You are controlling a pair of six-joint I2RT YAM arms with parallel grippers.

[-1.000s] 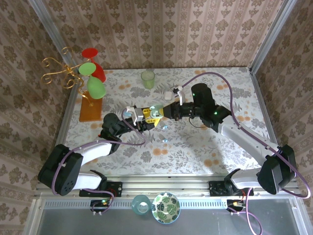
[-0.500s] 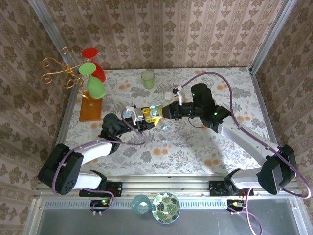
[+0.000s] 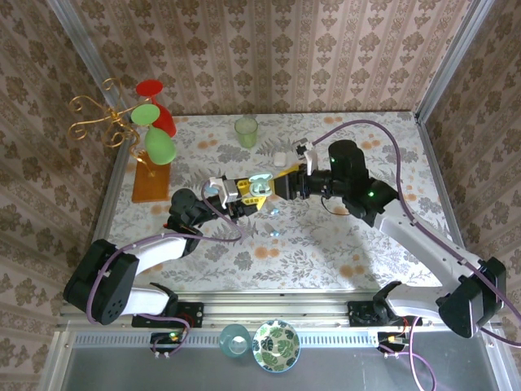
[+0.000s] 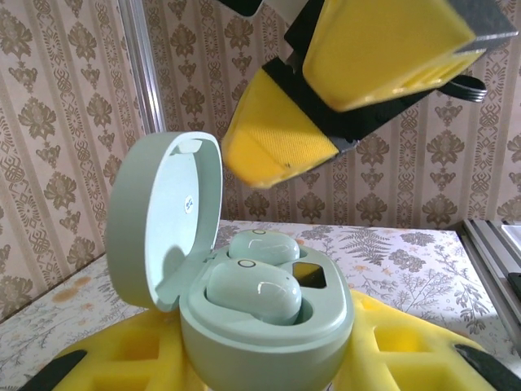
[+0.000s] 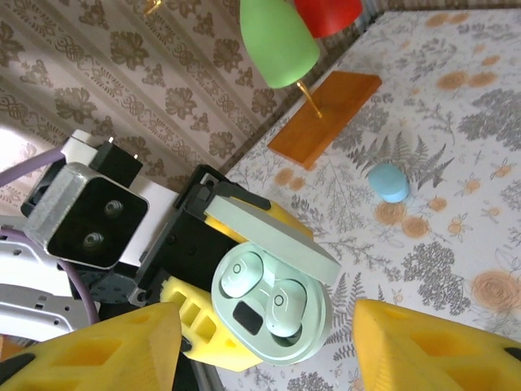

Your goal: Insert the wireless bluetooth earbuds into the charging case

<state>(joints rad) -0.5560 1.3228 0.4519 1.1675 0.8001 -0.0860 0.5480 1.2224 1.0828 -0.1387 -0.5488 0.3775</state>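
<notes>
A pale green charging case (image 4: 269, 334) is held above the table with its lid (image 4: 163, 220) swung open, and my left gripper (image 4: 264, 362) is shut on its base. Two pale green earbuds (image 4: 252, 289) (image 4: 260, 244) sit in its wells, seen also from above as earbuds (image 5: 242, 274) (image 5: 285, 303). My right gripper (image 5: 264, 350) is open and empty, its yellow fingers (image 5: 89, 350) spread to either side of the case (image 5: 273, 330) without touching it. In the top view the right gripper (image 3: 282, 184) is just right of the case (image 3: 260, 184).
A light blue case (image 5: 387, 181) lies on the table beyond the left gripper. A white case (image 3: 280, 159) and a green cup (image 3: 246, 130) stand at the back. Two tiny pale pieces (image 3: 274, 213) (image 3: 275, 233) lie near the middle. A glass stand on an orange base (image 3: 151, 183) is at the left.
My right gripper has opened and drawn back to the right, away from the case. The left gripper has kept still with the case.
</notes>
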